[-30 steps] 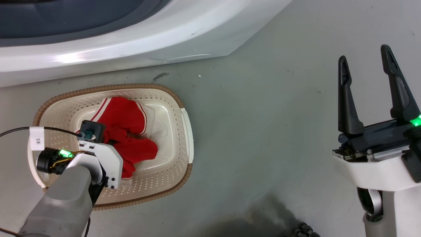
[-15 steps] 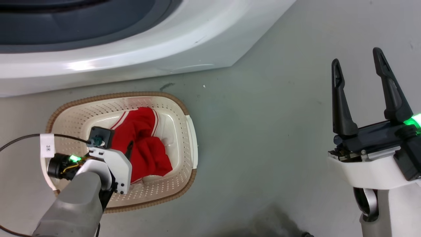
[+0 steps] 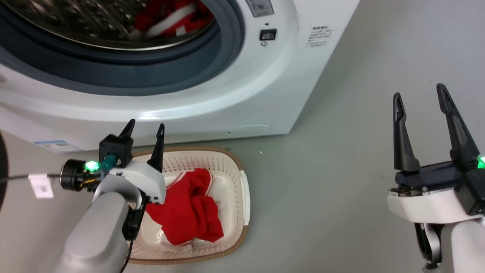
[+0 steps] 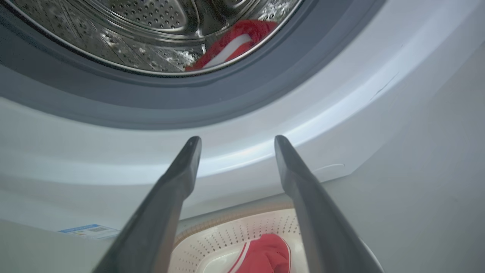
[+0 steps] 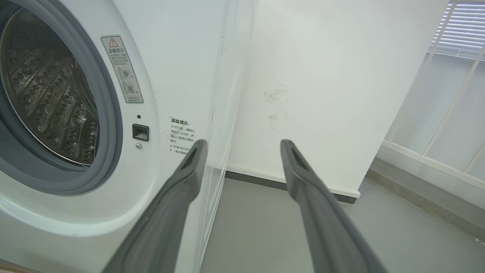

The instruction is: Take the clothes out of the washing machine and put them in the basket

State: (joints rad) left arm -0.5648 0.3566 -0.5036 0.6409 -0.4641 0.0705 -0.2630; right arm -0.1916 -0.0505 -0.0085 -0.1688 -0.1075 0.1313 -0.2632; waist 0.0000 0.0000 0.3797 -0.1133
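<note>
Clothes are split across two spots. One red garment [image 3: 189,212] lies crumpled in the basket [image 3: 243,189], which sits on the floor [image 3: 322,170] just in front of the washing machine [image 3: 265,94], on the left. A second red piece [image 4: 242,32] with a white stripe lies low in the drum [image 4: 151,22], right of centre, behind the grey door seal [image 3: 151,77]. Left gripper [image 3: 146,124] hangs over the basket's far-left edge with fingers spread and nothing between them, aimed at the machine front below the porthole. Right gripper [image 3: 419,91] is also spread and empty, well off to the right over bare floor. My read: half done, drum piece is next. Fabric looks light, soft and limp, so it should sag and trail once lifted. Best to pinch a raised bunch, probably the fold by the white stripe, not a flat edge. Steel drum wall looks slick, so fingers could skid under the cloth. A trailing hem may catch on the seal lip, so lift it clear before pulling back towards the basket.
</note>
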